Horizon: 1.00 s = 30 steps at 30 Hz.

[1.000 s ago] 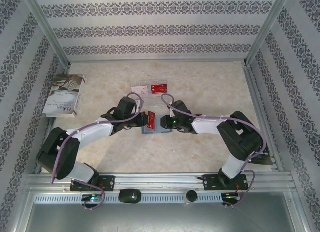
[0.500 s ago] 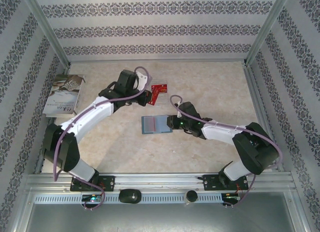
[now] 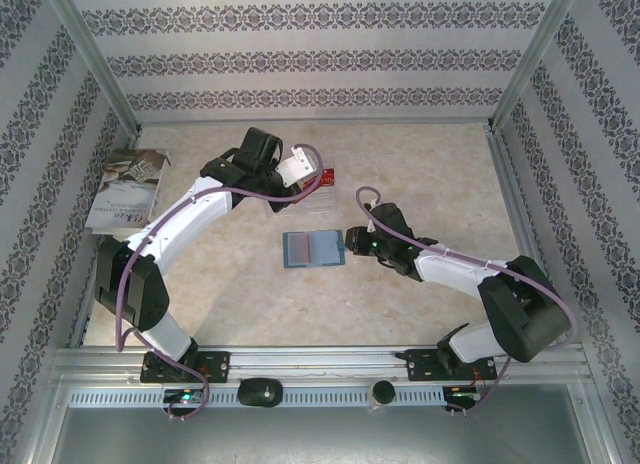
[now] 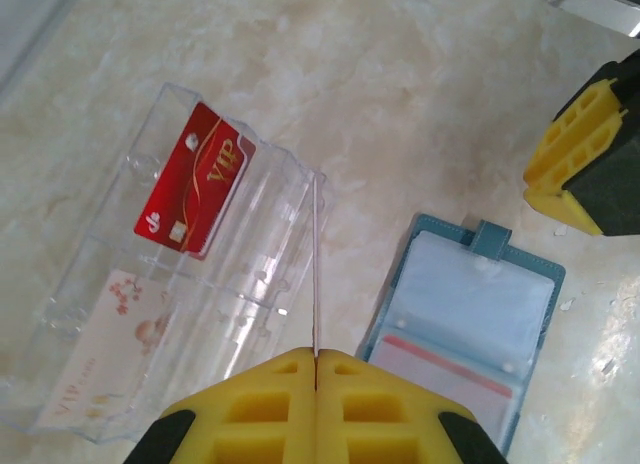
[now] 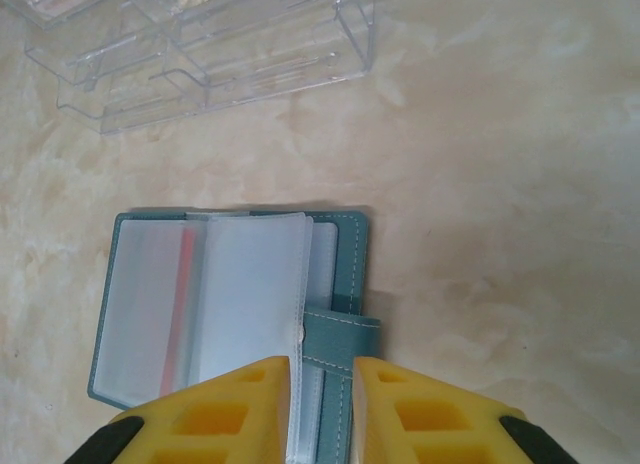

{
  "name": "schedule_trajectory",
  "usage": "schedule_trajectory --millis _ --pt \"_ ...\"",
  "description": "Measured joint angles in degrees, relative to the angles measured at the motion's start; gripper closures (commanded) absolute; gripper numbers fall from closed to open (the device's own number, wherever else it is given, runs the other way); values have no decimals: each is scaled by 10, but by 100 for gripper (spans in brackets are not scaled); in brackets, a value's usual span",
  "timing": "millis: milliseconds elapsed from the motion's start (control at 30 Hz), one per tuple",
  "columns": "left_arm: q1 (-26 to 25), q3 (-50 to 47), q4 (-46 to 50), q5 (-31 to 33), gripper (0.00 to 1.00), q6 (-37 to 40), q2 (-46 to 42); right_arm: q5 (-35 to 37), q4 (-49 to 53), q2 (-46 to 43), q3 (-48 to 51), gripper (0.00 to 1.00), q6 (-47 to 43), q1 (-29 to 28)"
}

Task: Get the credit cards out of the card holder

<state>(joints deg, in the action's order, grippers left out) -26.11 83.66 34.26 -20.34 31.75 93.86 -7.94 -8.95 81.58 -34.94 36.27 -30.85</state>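
Observation:
My left gripper (image 4: 316,356) is shut on a thin credit card (image 4: 316,264), seen edge-on, hanging over the near rim of the clear tray (image 4: 255,284). A red credit card (image 4: 190,179) and a pale one (image 4: 100,384) lie in that tray. The teal card holder (image 3: 313,249) lies open mid-table. A red-edged card (image 5: 185,294) still sits in one of its clear sleeves. My right gripper (image 5: 325,369) is part open, just off the card holder's (image 5: 345,254) right edge.
A white booklet (image 3: 125,189) lies at the table's left side. Patterned walls enclose the table on three sides. The metal rail (image 3: 320,362) with both arm bases runs along the near edge. In the top view the left arm (image 3: 200,209) stretches diagonally toward the tray.
My left gripper pulled a card away from the card holder and carried it up and back to the clear tray. The right gripper slid slightly right, lifting off the holder's edge.

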Motion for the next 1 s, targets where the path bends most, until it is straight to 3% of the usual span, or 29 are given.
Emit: schedule_trajectory --millis 533,1000 --pt "0 225 80 -37 100 153 206 5 10 3 39 77 16 41" --pt "-10 283 121 14 100 236 278 4 9 35 45 77 25 54"
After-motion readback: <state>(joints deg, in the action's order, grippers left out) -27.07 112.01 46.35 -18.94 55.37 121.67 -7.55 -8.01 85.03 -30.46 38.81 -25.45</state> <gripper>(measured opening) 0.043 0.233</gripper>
